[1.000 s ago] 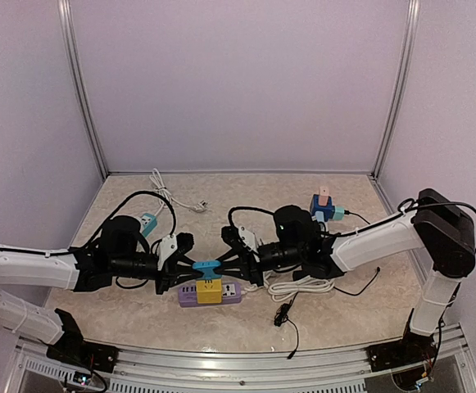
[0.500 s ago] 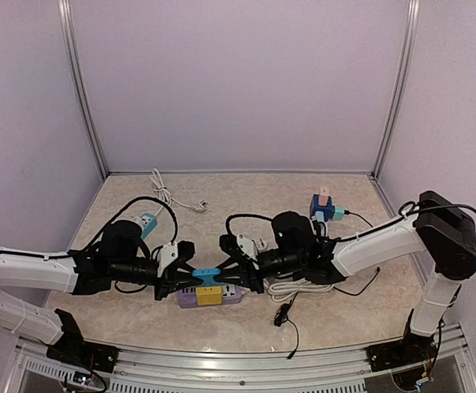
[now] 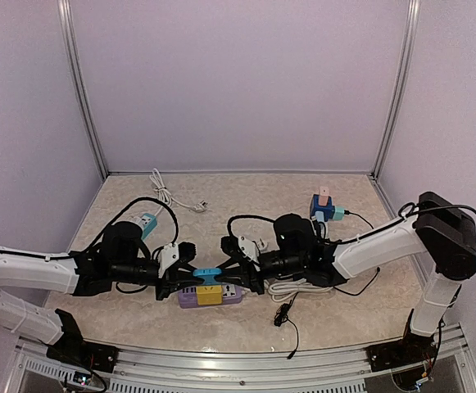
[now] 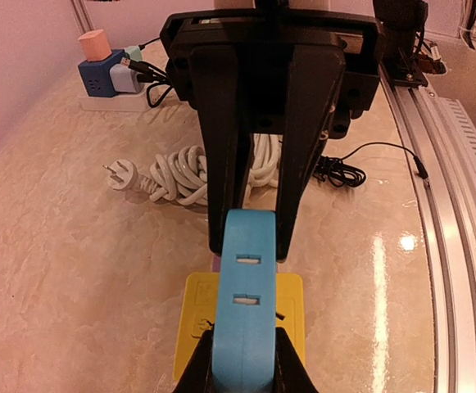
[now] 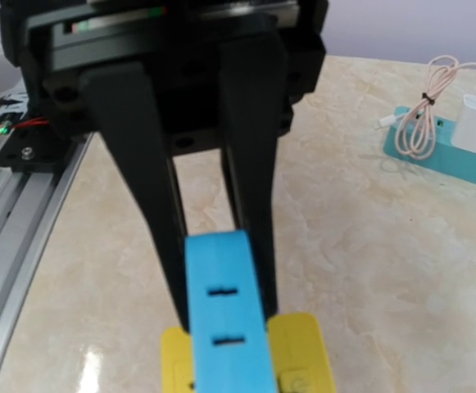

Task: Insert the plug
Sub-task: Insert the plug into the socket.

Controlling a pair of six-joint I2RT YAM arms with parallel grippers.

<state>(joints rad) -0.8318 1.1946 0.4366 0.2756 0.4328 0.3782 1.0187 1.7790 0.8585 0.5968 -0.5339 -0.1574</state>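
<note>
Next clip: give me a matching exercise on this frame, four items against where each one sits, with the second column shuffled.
Things:
1. blue plug
2. yellow block
3. coiled white cable
4. pink cube

Places:
A. on top of the dark blue block at the back of the table
B. clamped at opposite ends by the left hand and the right hand
C. lying on the table under the right arm
D. on the purple power strip, right below the plug

Pairs: 1-B, 2-D, 3-C, 4-A
</note>
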